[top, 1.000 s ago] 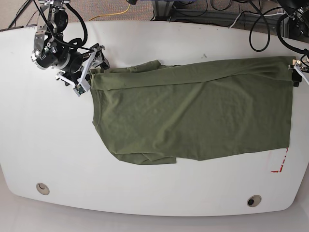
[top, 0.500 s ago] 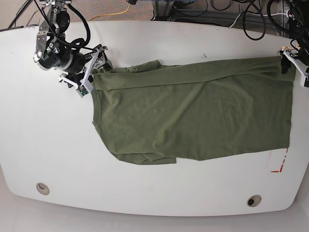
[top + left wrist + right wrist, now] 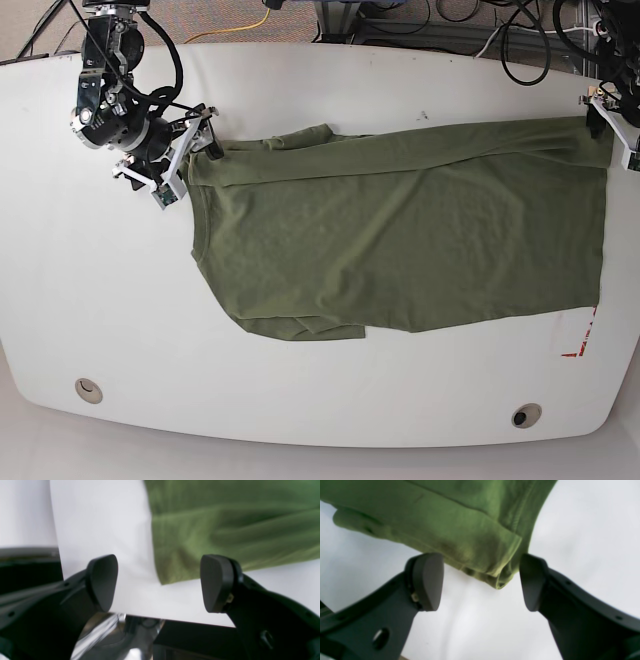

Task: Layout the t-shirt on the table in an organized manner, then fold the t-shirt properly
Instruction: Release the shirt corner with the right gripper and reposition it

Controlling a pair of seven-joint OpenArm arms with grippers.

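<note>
The olive-green t-shirt [image 3: 400, 225] lies spread flat across the white table [image 3: 100, 300], collar end toward the left and hem toward the right. My right gripper [image 3: 186, 153] stands open at the shirt's far-left corner. In its wrist view the jaws [image 3: 480, 581] straddle a folded corner [image 3: 495, 562] of the t-shirt without closing on it. My left gripper [image 3: 612, 128] is open at the far-right corner. There the t-shirt's corner [image 3: 175, 562] lies between the spread fingers of the gripper [image 3: 158, 583], close to the table edge.
Two round grommets [image 3: 88, 389] [image 3: 525, 414] sit near the front edge. Red tape [image 3: 580, 342] marks a corner at the front right. Cables [image 3: 520, 50] run behind the table. The table edge [image 3: 175, 620] is right below the left gripper.
The left gripper has moved toward the far edge along the shirt's right side. The right gripper has drawn slightly back to the left. The t-shirt has stayed put.
</note>
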